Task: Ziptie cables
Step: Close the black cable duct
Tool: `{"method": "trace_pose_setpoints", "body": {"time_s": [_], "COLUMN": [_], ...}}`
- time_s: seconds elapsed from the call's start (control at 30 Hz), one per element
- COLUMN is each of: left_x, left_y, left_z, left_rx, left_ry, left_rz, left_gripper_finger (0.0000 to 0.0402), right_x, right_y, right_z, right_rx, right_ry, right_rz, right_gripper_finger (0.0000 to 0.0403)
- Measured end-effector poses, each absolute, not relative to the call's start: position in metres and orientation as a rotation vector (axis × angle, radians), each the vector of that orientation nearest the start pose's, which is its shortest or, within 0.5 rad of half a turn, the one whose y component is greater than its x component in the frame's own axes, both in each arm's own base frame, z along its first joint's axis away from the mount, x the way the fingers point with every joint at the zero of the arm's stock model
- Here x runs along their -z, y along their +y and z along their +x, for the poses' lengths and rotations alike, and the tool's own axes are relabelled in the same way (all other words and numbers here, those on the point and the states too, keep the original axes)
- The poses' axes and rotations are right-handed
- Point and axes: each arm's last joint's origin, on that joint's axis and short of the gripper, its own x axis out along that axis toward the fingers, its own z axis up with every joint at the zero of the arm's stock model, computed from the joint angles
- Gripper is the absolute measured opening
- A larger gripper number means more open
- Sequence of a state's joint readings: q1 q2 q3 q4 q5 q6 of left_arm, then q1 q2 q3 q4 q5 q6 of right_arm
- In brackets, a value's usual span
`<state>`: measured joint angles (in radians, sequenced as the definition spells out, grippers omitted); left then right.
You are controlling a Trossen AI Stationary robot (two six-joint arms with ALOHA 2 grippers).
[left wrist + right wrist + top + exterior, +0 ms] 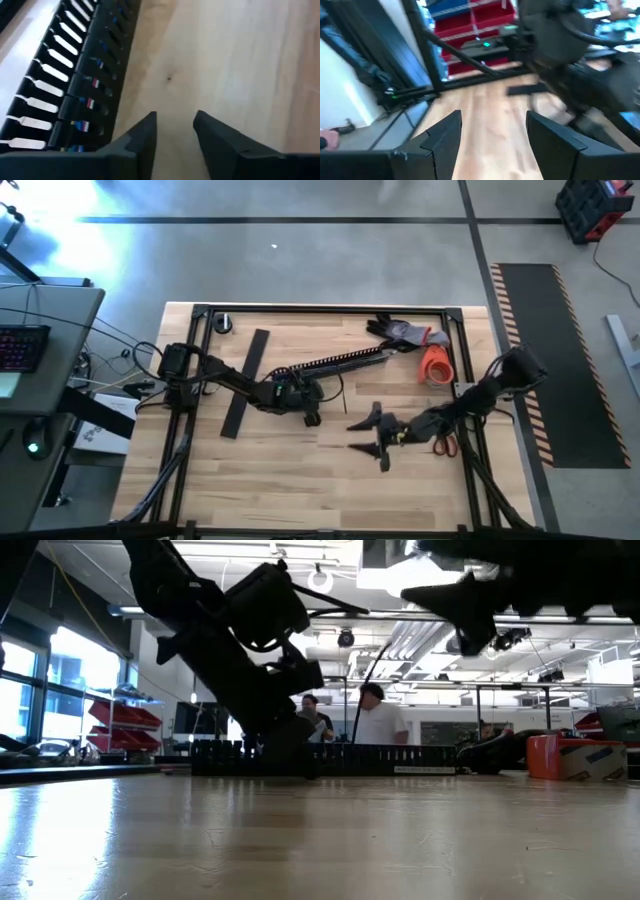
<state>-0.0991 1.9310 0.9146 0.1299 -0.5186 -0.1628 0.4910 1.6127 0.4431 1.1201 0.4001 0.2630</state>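
The black slotted channel [335, 364] lies slantwise at the table's middle. The cables show in the left wrist view, as thin wires with coloured tips [88, 103] behind the channel's slots. A hair-thin dark strip, the ziptie [368, 692], rises slanting from the channel; in the high view the ziptie [343, 397] shows as a fine line beside the left gripper. My left gripper [312, 416] [175, 127] is open, low over bare wood just on the near side of the channel. My right gripper [368, 433] [494, 127] is open and raised above the table, right of the left one.
A flat black cover strip [246, 382] lies left of the channel. A grey glove [405, 332] and an orange tape roll [437, 365] sit at the far right, red-handled scissors [447, 445] by the right arm. People [375, 720] stand in the room beyond. Bare wood shows along the near edge.
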Motion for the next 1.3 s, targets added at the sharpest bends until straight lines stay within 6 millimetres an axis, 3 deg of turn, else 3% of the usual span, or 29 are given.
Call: {"method": "trace_pose_setpoints", "body": {"time_s": [0.13, 0.27, 0.4, 0.5, 0.7, 0.9, 1.0, 1.13, 1.3], "left_x": [-0.108, -0.146, -0.175, -0.185, -0.168, -0.137, -0.123, -0.116, -0.117], "left_y": [-0.038, -0.051, -0.026, -0.004, 0.033, 0.047, 0.041, 0.023, -0.015], "left_z": [0.348, 0.344, 0.333, 0.328, 0.329, 0.333, 0.338, 0.341, 0.341], "left_rx": [-0.434, -0.444, -0.408, -0.408, -0.300, -0.338, -0.280, -0.228, -0.155], "left_ry": [0.803, 0.691, 0.715, 0.752, 0.850, 0.938, 0.955, 0.964, 0.951], "left_rz": [0.148, 0.208, 0.153, 0.165, 0.075, 0.091, 0.081, 0.061, 0.018], "left_gripper_finger": [0.0067, 0.0046, 0.0072, 0.0109, 0.0174, 0.0178, 0.0155, 0.0094, 0.0013], "right_x": [-0.165, -0.174, -0.183, -0.188, -0.190, -0.187, -0.184, -0.185, -0.190], "right_y": [0.152, 0.180, 0.193, 0.198, 0.198, 0.200, 0.201, 0.203, 0.213], "right_z": [0.272, 0.290, 0.303, 0.311, 0.317, 0.316, 0.315, 0.314, 0.306], "right_rx": [-0.132, -0.138, -0.097, -0.093, -0.081, -0.087, -0.086, -0.088, -0.115], "right_ry": [0.039, 0.021, 0.047, 0.071, 0.100, 0.116, 0.128, 0.127, 0.095], "right_rz": [0.166, 0.062, 0.011, 0.001, 0.005, 0.044, 0.044, 0.054, 0.031], "right_gripper_finger": [0.0204, 0.0204, 0.0204, 0.0204, 0.0204, 0.0204, 0.0204, 0.0204, 0.0204]}}
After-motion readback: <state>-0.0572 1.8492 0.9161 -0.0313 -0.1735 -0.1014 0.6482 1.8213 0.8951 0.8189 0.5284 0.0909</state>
